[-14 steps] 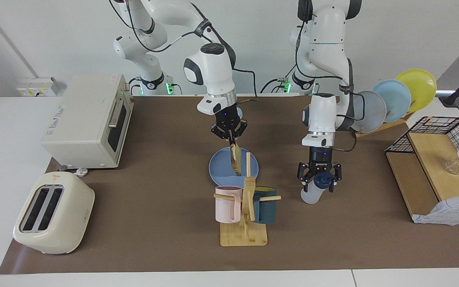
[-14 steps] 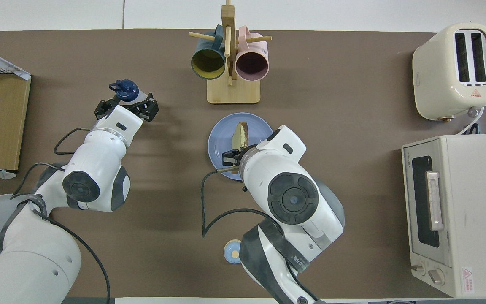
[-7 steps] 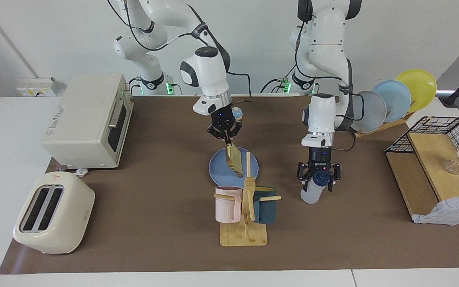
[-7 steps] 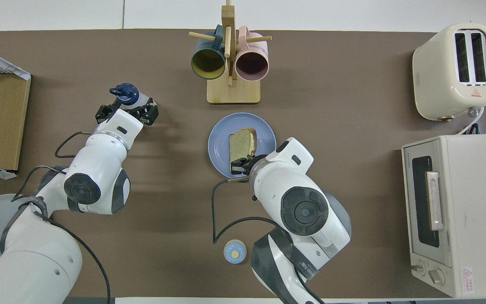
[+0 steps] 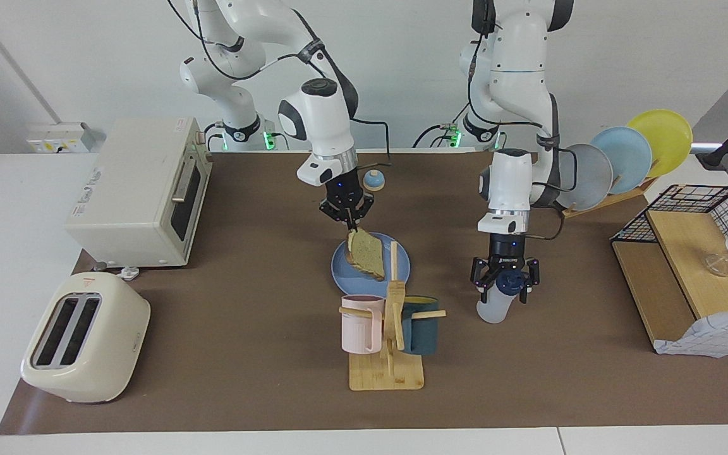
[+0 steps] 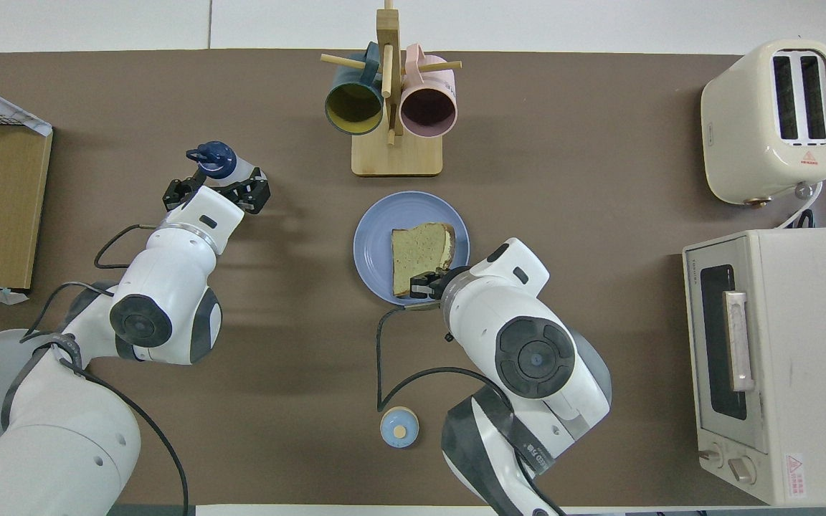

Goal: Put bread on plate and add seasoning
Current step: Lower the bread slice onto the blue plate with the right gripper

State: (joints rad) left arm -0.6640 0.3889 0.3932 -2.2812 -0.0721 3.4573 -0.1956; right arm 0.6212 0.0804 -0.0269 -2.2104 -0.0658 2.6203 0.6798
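The bread (image 5: 364,254) (image 6: 421,247) leans low over the blue plate (image 5: 345,273) (image 6: 377,236), its farther edge down on the plate and its nearer corner still raised. My right gripper (image 5: 346,222) (image 6: 424,283) is shut on that raised corner, just above the plate's nearer rim. The seasoning (image 5: 493,306) (image 6: 216,156) stands on the mat toward the left arm's end. My left gripper (image 5: 506,284) (image 6: 216,188) is lowered over its blue cap, open, with a finger on either side of the neck.
A wooden mug rack (image 5: 389,328) with a pink and a dark mug stands just farther out than the plate. A small bell (image 5: 373,181) sits near the robots. Oven (image 5: 143,189) and toaster (image 5: 86,338) fill the right arm's end; a plate rack (image 5: 623,158) and wire shelf (image 5: 692,265) the left arm's.
The right gripper has drawn back toward the robots and tipped the bread from standing on edge to nearly flat on the plate. The left gripper has stayed at the bottle.
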